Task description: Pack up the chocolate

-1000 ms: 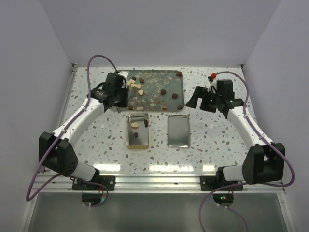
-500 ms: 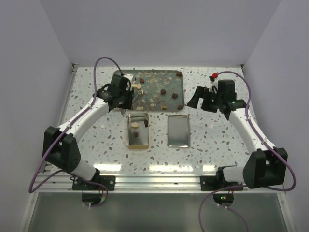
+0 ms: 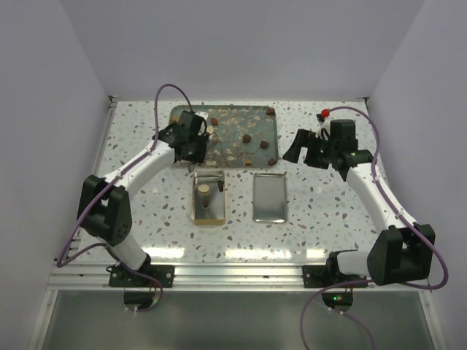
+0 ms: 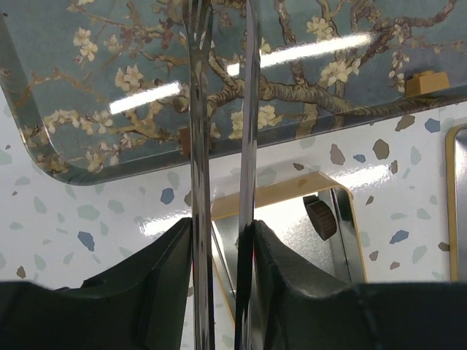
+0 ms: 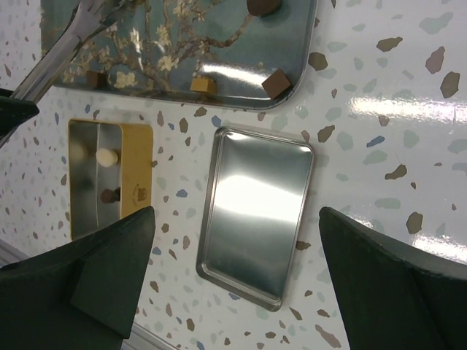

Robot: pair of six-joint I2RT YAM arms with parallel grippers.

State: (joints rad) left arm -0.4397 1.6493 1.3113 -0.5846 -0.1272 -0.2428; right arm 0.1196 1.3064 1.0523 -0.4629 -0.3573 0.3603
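Note:
Several dark chocolates [image 3: 246,138] and a cream piece [image 3: 209,131] lie on the floral tray [image 3: 226,117]. The open gold tin [image 3: 197,211] holds a cream piece [image 3: 205,189] and two dark pieces [image 3: 207,204]. My left gripper [image 3: 195,146] is over the tray's near left corner, shut on metal tongs [image 4: 198,146]. The tong blades stand slightly apart and empty above the tray [image 4: 87,95]. The tin [image 4: 343,191] and one of its dark pieces [image 4: 321,219] show just below. My right gripper [image 3: 306,149] hangs open and empty right of the tray; its view shows the tin [image 5: 137,157] and the cream piece [image 5: 106,156].
The silver tin lid [image 3: 269,198] lies upside down right of the gold tin, also in the right wrist view [image 5: 259,219]. Pale printed blossoms and small caramel-coloured squares [image 4: 425,82] are scattered on the tray. White walls close in the speckled table.
My left arm has swung right and farther over the tray's near left corner with the tongs. The right arm has barely moved.

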